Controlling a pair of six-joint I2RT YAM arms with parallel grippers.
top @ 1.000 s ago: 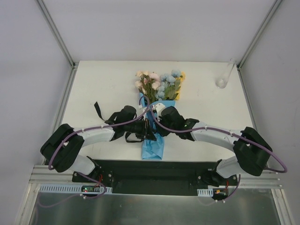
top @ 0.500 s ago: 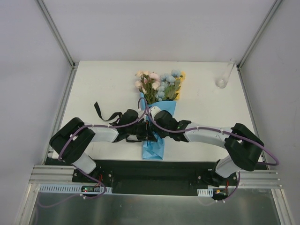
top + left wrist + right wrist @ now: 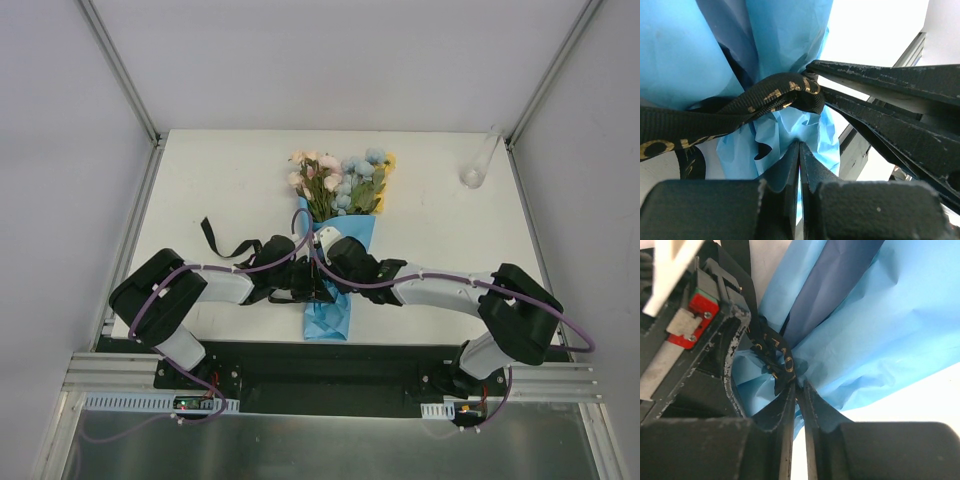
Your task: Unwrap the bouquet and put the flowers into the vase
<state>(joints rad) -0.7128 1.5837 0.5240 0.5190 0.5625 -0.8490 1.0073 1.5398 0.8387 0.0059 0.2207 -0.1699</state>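
The bouquet (image 3: 343, 200) lay mid-tabletop (image 3: 230, 180) where it had been a second before, its long axis running 12 to 6, blooms toward 12, cone tip toward 6. Both arms had since closed in on its tie. Only the wrist views showed me the black ribbon (image 3: 775, 95) knot. My right tool (image 3: 796, 390) was pinched on it. My left tool (image 3: 799, 150) was fully together just below, on what I couldn't tell.

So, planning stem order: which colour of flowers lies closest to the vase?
The yellow blooms, at the bunch's right edge beside the pale-blue ones, on the side towards the vase. The pink and cream blooms sit on the bunch's left, farther away.
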